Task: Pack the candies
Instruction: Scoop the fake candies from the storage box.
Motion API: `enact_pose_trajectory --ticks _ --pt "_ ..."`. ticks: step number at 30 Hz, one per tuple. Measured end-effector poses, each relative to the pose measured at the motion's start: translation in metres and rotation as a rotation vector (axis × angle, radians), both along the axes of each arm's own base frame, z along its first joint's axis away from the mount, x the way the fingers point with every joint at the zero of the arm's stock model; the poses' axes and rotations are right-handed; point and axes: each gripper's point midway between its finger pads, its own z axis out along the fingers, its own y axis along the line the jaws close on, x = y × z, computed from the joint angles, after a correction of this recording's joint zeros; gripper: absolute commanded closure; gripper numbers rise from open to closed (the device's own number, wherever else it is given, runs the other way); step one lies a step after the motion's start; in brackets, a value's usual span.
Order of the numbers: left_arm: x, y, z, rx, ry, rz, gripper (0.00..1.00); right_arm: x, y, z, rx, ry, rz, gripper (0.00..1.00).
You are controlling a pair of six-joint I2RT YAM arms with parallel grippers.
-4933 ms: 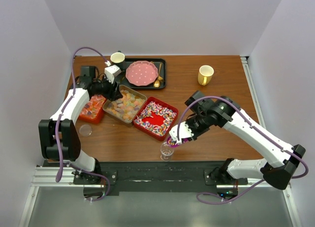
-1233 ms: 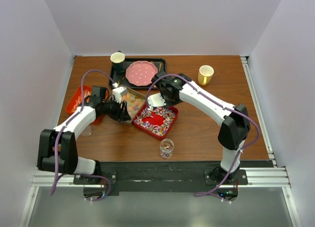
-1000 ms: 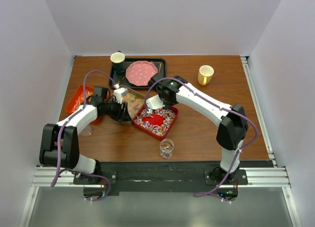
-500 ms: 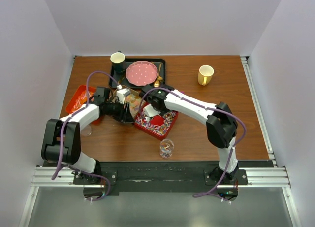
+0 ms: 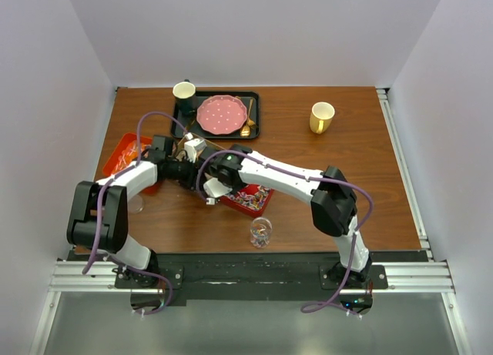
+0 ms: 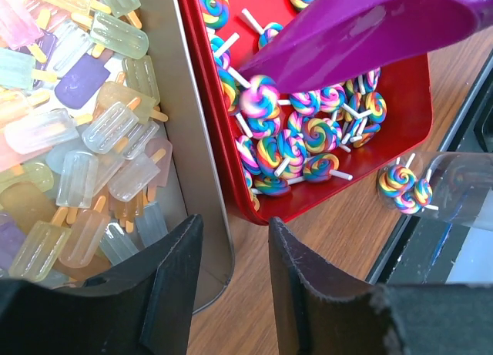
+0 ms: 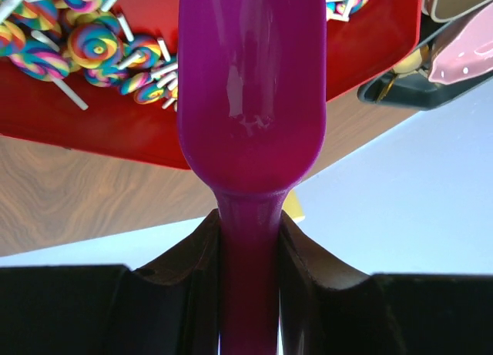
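Candies (image 6: 300, 135) in red tray (image 6: 404, 120) on wooden table (image 5: 339, 162), white walls (image 5: 246, 31); right gripper (image 7: 248, 224) tight on purple scoop (image 7: 250, 101), left gripper (image 6: 233, 224) agape.

no legible text, label, brand, number or sign in any view; candies (image 6: 316, 135) unlettered.

Three trays (image 5: 115, 156) (image 6: 196, 178) (image 6: 400, 120) of candies (image 6: 293, 139), two mugs (image 5: 183, 90) (image 5: 322, 117), two clear cups (image 5: 261, 232) (image 5: 134, 204) on the counter (image 5: 347, 185). One pink plate (image 5: 222, 114), one black tray (image 5: 256, 101), one gold spoon (image 5: 247, 122), one purple scoop (image 7: 250, 101).
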Motion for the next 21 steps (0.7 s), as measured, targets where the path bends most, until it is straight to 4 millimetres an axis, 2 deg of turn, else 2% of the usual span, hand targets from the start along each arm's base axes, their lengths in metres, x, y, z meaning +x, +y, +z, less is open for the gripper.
enact_pose_trajectory --ticks 4,7,11,15,21 --pt "0.001 0.0 0.0 -0.001 0.002 -0.001 0.57 0.009 -0.011 0.001 -0.002 -0.002 -0.033 1.0" --pt "0.001 0.0 0.0 0.0 0.003 -0.001 0.57 0.025 -0.028 0.002 -0.005 -0.014 -0.087 1.0" --pt "0.001 -0.001 0.0 -0.005 0.008 -0.006 0.57 0.043 -0.043 0.008 0.004 -0.047 -0.139 1.0" --pt "0.001 -0.003 0.0 -0.018 0.017 -0.013 0.58 0.054 -0.036 0.009 0.024 -0.091 -0.146 1.0" --pt "0.001 -0.006 0.0 -0.038 0.025 -0.03 0.58 0.058 -0.015 -0.009 0.014 -0.125 -0.12 1.0"
